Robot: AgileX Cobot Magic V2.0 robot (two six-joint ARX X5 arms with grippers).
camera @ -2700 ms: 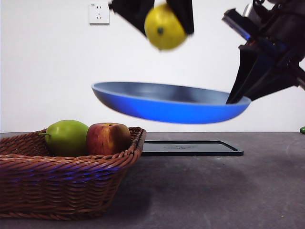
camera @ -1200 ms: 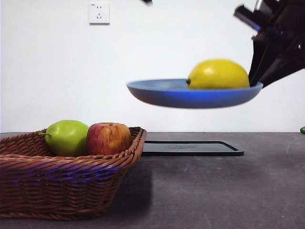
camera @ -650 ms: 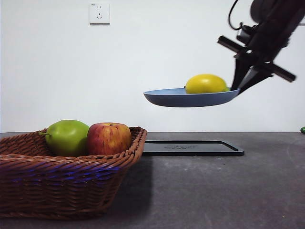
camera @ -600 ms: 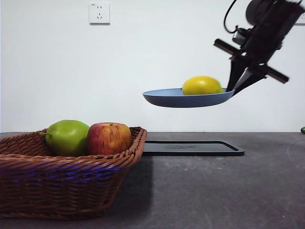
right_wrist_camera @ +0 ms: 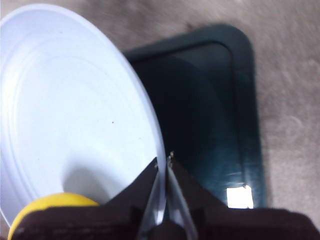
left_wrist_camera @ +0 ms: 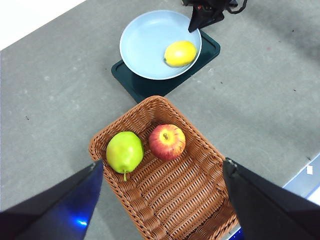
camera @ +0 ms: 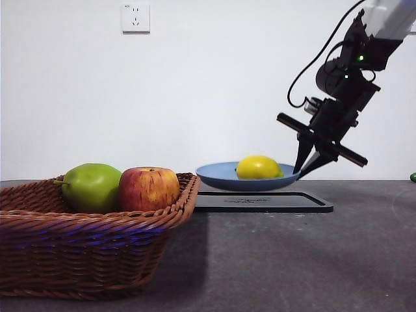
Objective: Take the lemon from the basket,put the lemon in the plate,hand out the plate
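The yellow lemon (camera: 259,168) lies in the grey-blue plate (camera: 221,175), toward the side my right gripper holds. My right gripper (camera: 303,170) is shut on the plate's rim (right_wrist_camera: 159,150) and holds the plate just over the black tray (camera: 260,201). The left wrist view shows the lemon (left_wrist_camera: 180,53) in the plate (left_wrist_camera: 145,47) from above, with the right gripper (left_wrist_camera: 196,24) at its rim. The wicker basket (camera: 84,250) stands at the near left. My left gripper (left_wrist_camera: 162,190) is open and empty, high above the basket (left_wrist_camera: 200,165).
A green pear-like fruit (camera: 91,187) and a red-yellow apple (camera: 148,188) lie in the basket, also seen from above: the green fruit (left_wrist_camera: 124,151) and the apple (left_wrist_camera: 167,141). A wall socket (camera: 134,17) is on the back wall. A small green thing (camera: 412,177) sits at the far right edge.
The lemon dropped from the left gripper into the plate. My right gripper then carried the plate with the lemon away and down, to just above the black tray. The left gripper withdrew upward.
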